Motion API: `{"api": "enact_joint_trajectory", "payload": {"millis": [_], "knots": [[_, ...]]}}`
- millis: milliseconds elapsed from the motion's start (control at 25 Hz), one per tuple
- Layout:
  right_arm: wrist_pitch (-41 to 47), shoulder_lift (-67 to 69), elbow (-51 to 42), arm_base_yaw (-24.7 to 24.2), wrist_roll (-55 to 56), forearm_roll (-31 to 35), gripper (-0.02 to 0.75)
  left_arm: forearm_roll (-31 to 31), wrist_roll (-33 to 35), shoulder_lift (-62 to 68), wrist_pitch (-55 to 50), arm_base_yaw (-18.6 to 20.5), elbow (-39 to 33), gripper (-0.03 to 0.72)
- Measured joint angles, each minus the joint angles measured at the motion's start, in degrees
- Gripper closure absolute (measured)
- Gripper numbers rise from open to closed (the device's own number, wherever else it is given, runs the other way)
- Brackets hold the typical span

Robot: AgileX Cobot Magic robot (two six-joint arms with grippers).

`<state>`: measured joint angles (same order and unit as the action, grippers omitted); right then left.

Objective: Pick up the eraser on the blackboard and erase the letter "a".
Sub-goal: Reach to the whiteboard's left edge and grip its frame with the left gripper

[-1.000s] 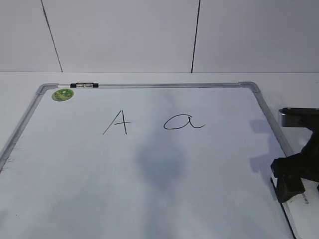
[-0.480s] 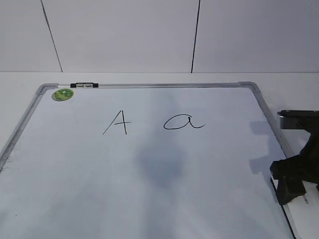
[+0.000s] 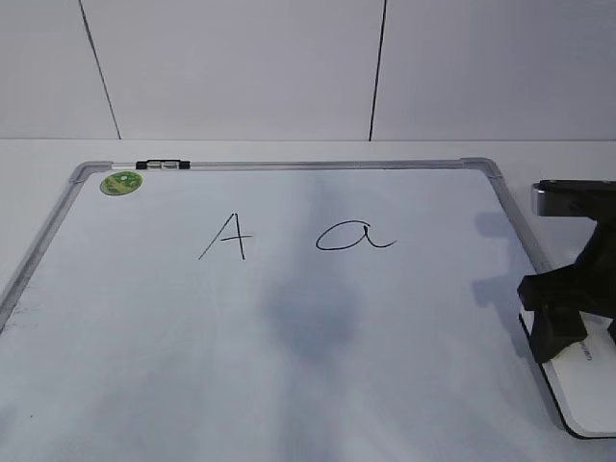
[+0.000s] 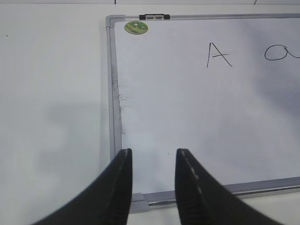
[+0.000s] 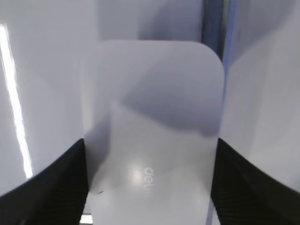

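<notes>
The blackboard is a white board in a grey metal frame lying flat on the table. The letter "a" is written in thin black cursive right of the board's middle. The left wrist view cuts the "a" off at its right edge. The white eraser sits at the board's near right edge. My right gripper is shut on the eraser, one black finger against each long side. My left gripper hovers open and empty over the blackboard's near left corner.
A capital "A" stands left of the "a". A round green sticker and a small black-and-silver marker sit at the board's far left corner. White table surrounds the board, and a white wall rises behind it.
The right gripper closed onto the eraser and has risen slightly with it, so the eraser's near end now shows. The left gripper has not moved.
</notes>
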<state>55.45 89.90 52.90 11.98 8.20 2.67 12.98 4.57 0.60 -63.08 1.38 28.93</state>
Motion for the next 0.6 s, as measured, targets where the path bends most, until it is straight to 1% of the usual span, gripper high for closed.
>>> {"api": "enact_joint_trajectory", "payload": {"millis": [200,440,600], "knots": [[2.41,0.0,1.06,0.0,0.0,0.0,0.164,0.0,0.0,0.0,0.0,0.0,0.0,0.449],[8.44,0.0,3.59,0.0,0.0,0.0,0.165,-0.14,0.0,0.0,0.0,0.0,0.0,0.449],[12.24,0.0,6.6,0.0,-0.1,0.0,0.165,-0.14,0.0,2.37,0.94,0.0,0.36,0.449]]}}
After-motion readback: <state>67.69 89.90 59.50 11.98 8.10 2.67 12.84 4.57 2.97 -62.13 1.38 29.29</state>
